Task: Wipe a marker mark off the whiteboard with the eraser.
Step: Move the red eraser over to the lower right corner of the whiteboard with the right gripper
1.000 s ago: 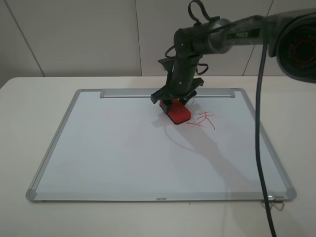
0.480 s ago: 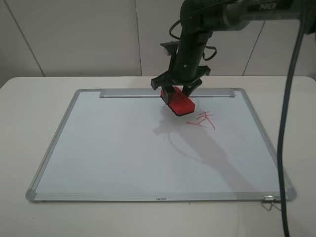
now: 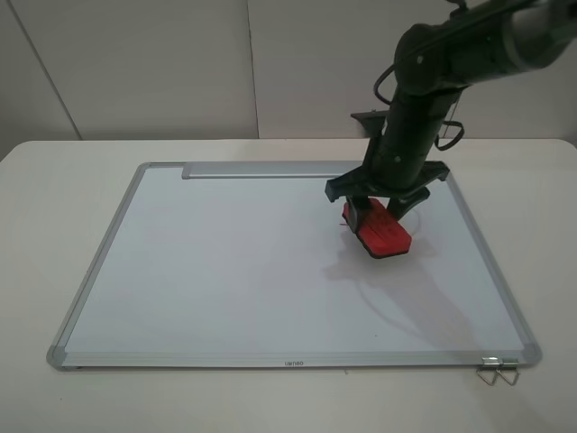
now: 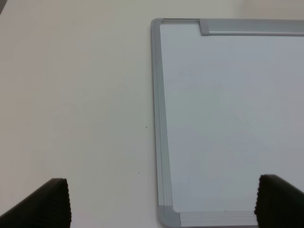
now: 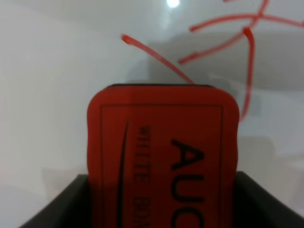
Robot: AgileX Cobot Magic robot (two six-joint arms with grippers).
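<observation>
The marker mark (image 5: 246,31) — thin red crossing strokes — is seen on the right part of the whiteboard (image 3: 225,271), toward the far edge with the silver tray strip (image 3: 261,170). One stroke is met by the front edge of the eraser (image 5: 161,156), which is clamped at its rear by the right hand (image 3: 379,203) and held tilted. Contact with the board cannot be told. The left hand (image 4: 164,206) is spread wide — nothing held — above a board corner and the counter (image 4: 71,95).
</observation>
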